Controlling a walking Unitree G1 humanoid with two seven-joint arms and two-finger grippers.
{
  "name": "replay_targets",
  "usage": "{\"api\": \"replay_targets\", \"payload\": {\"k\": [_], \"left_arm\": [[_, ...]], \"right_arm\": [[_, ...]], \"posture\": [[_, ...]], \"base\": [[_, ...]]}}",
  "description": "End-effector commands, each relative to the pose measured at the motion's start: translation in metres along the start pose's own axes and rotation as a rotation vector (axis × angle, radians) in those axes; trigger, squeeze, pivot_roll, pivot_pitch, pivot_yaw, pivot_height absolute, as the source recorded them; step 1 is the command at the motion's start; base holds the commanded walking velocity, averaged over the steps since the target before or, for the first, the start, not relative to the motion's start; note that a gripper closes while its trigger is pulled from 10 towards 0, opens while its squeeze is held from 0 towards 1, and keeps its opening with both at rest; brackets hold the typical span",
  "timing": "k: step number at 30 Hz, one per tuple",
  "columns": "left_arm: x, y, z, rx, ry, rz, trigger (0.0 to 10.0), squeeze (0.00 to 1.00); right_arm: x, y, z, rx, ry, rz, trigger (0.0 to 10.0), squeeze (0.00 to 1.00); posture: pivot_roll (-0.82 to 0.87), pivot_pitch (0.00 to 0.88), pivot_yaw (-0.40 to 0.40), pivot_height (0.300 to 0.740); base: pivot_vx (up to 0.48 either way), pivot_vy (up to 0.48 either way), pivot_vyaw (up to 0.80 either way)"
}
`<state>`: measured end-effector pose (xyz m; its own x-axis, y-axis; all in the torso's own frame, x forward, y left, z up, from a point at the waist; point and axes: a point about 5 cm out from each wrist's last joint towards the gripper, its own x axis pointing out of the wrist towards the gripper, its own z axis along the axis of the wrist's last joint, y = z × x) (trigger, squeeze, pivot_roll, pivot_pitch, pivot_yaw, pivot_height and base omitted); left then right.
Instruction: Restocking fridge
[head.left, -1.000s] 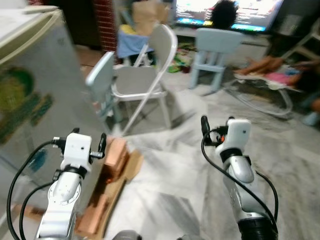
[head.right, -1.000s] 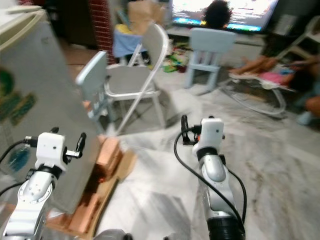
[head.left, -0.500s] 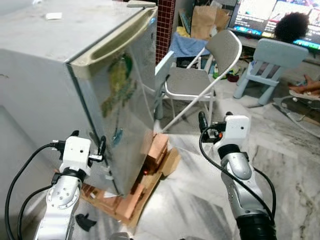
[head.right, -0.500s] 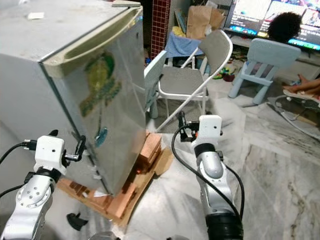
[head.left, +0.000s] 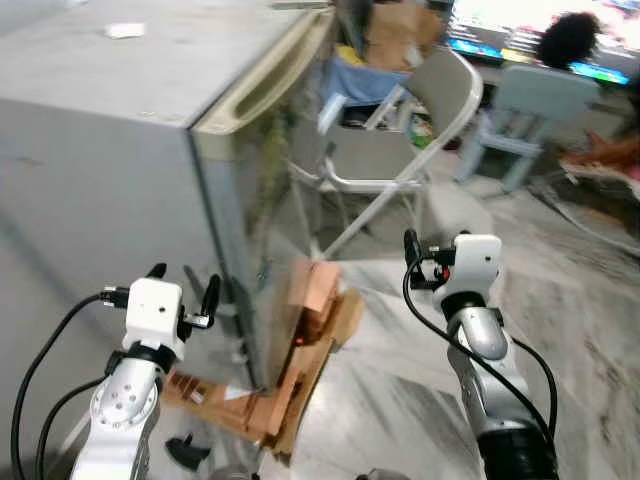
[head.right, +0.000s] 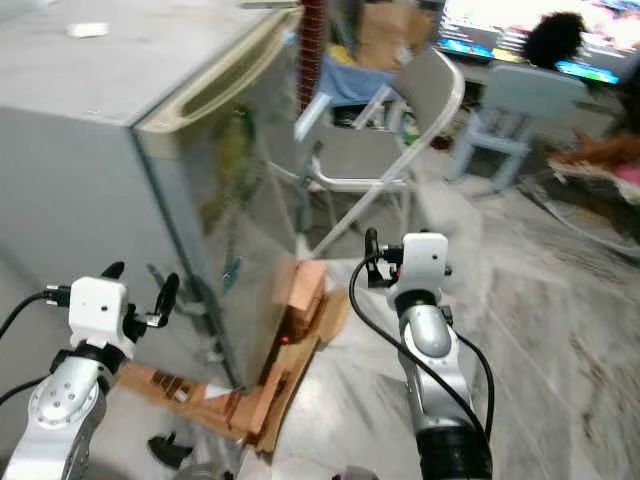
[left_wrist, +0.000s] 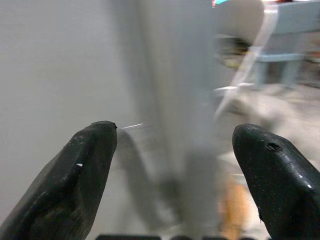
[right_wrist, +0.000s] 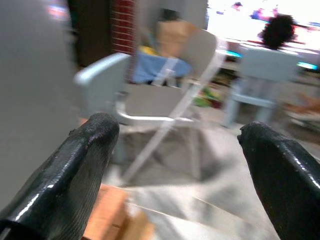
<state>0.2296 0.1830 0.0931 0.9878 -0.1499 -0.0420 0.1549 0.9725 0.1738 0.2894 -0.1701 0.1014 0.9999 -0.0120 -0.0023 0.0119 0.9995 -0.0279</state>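
Left eye view | one fridge (head.left: 120, 130) | three chairs | two grippers, fingers apart

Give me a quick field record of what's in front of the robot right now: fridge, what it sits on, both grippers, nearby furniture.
fridge: grey fridge, door shut, worn sticker on front
fridge base: raised on bricks and cardboard
left gripper: left gripper open, empty, raised near the fridge's front corner
right gripper: right gripper open, empty, raised over the marble floor
furniture: grey folding chair behind the fridge; light blue child's chair further back
image: blurred
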Motion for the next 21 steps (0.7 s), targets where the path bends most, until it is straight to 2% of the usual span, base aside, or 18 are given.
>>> {"api": "replay_targets", "payload": {"k": [1,9,13,18,21], "left_arm": [[0.000,-0.002,0.003,-0.006,-0.014,-0.014,10.0,0.00],[-0.003,0.003,0.000,-0.013,-0.005,0.015,10.0,0.00],[-0.002,0.010,-0.001,-0.012,0.005,0.067,10.0,0.00],[0.005,0.012,0.000,-0.026,0.007,0.065,10.0,0.00],[0.021,0.008,0.007,-0.037,-0.018,0.016,10.0,0.00]], "right_arm": [[0.000,-0.004,0.001,-0.004,0.002,-0.015,10.0,0.00],[0.000,-0.004,0.001,-0.002,0.009,-0.007,10.0,0.00],[0.000,-0.004,0.001,-0.002,0.009,-0.003,10.0,0.00],[-0.003,-0.003,0.000,0.007,0.021,0.011,10.0,0.00],[-0.016,-0.008,-0.005,0.006,0.062,0.029,10.0,0.00]], "posture": [[0.11,0.019,-0.052,0.740],[0.11,0.023,-0.055,0.740],[0.11,0.026,-0.056,0.740],[0.11,0.031,-0.060,0.740],[0.11,0.037,-0.072,0.740]], "base": [[0.000,0.000,-0.80],[0.000,0.000,-0.78],[0.000,0.000,0.00],[0.000,0.000,0.00],[0.000,0.000,0.00]]}}
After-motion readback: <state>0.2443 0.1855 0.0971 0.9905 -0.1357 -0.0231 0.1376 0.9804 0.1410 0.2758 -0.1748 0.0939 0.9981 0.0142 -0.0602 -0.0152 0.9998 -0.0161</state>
